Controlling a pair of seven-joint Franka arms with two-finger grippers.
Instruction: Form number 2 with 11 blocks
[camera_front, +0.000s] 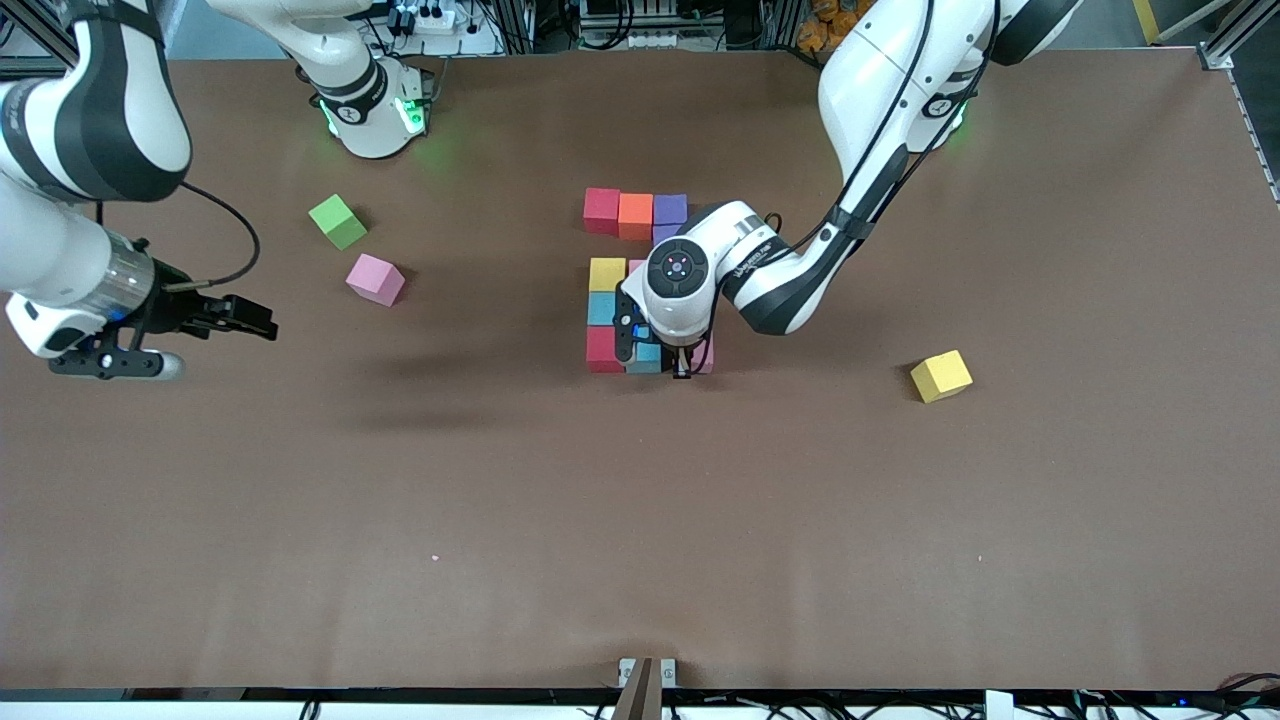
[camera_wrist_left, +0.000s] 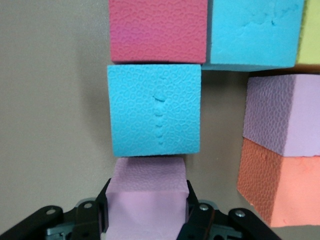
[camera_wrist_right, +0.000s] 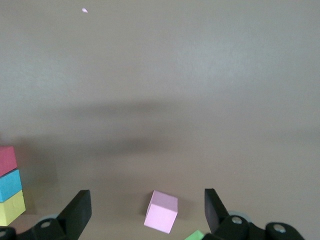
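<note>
- The number 2 (camera_front: 640, 290) is mostly built in the middle of the table. The top row is done: red cube (camera_front: 601, 210), orange cube (camera_front: 635, 215), purple cube (camera_front: 670, 209), set edge to edge on the side toward the robot bases.
- Down the side toward the right arm's end there is a yellow cube (camera_front: 606, 274), then a light blue cube (camera_front: 600, 308), then another red cube (camera_front: 602, 350) at the near corner.
- The left gripper (camera_front: 683, 366) sits low over the bottom row, clamped on a pink cube (camera_wrist_left: 146, 200) and holding it right up against a second light blue cube (camera_wrist_left: 155, 111). Looks like the last cube of the bottom row going in, though I can't tell if it's fully seated.
- The left arm's wrist covers the middle of the digit in the front view, so I can't count every cube there. The left wrist view does show another purple and orange pair side by side in the figure.
- Loose on the table: a pink cube (camera_front: 375, 278) and a green cube (camera_front: 337, 221) toward the right arm's end, and a yellow cube (camera_front: 940, 376) toward the left arm's end.
- The right gripper (camera_front: 225, 318) moves with its fingers spread wide, holding nothing, above bare table near the loose pink cube.
- My guess: about 1 release left, plus maybe a nudge.
</note>
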